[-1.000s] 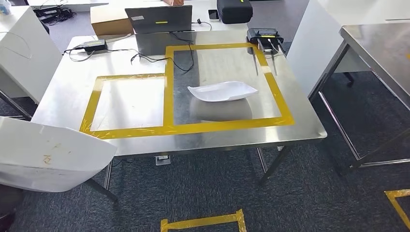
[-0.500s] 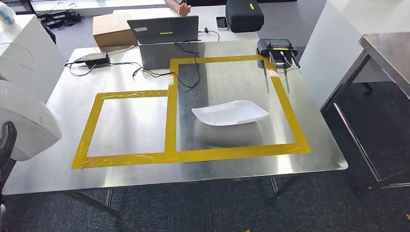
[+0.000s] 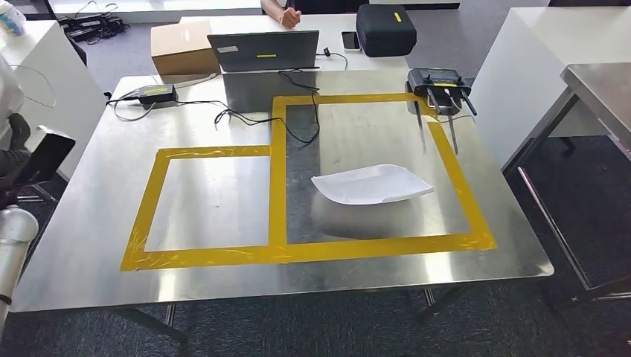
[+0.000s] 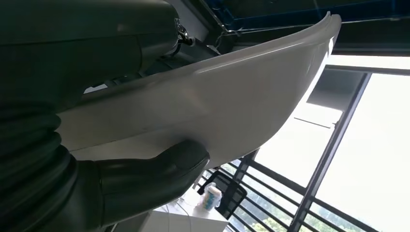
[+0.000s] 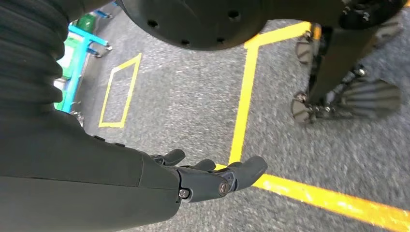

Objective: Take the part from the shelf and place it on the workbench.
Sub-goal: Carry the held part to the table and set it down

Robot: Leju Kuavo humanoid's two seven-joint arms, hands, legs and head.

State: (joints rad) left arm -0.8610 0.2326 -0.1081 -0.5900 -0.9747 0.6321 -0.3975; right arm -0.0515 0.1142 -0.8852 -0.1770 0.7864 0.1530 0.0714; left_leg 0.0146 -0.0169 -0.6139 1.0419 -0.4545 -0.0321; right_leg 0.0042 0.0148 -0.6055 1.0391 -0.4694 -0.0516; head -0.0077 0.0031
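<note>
- Workbench (image 3: 97,245): big steel table across the head view, w/ yellow tape outlines (image 3: 277,178) – a small rectangle on the left, a larger one on the right.
- Held part (image 4: 232,92): large white curved shell, seen close in left wrist view; left hand (image 4: 121,145) grips its edge, thumb (image 4: 186,155) pressed on one face, rest of the hand behind the other. Where it sits relative to the bench can't be told.
- Second white part (image 3: 370,184): lies on the bench inside the right-hand tape rectangle, nearer its near edge.
- Laptop (image 3: 263,50): far side, lid up, back toward the robot; cables (image 3: 253,115) run from it over the bench to a power brick (image 3: 155,93) at far left.
- Cardboard box (image 3: 183,46) left of laptop, black case (image 3: 385,28) right of it.
- Controller w/ antennas (image 3: 437,80): far right corner of the bench.
- Right hand (image 5: 212,179): hangs over grey carpet w/ yellow floor tape (image 5: 333,200); fingers (image 5: 241,173) loosely curved, slightly apart, holding nothing.
- Person's hand (image 3: 286,16) at the far edge.
</note>
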